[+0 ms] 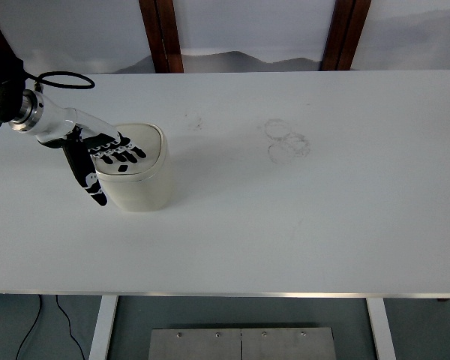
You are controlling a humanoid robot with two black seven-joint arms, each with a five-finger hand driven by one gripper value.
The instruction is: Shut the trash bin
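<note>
A small cream trash bin [141,180] stands on the white table [285,210] at the left. Its lid [144,146] lies flat on top. My left hand [105,157] comes in from the left edge and rests over the lid's left part, fingers spread flat, thumb hanging down the bin's left side. It holds nothing. The right arm is out of view.
Faint ring marks [286,139] and a small smudge [194,120] show on the table right of the bin. A black cable [60,76] loops behind my left wrist. Dark wooden posts [162,34] stand beyond the far edge.
</note>
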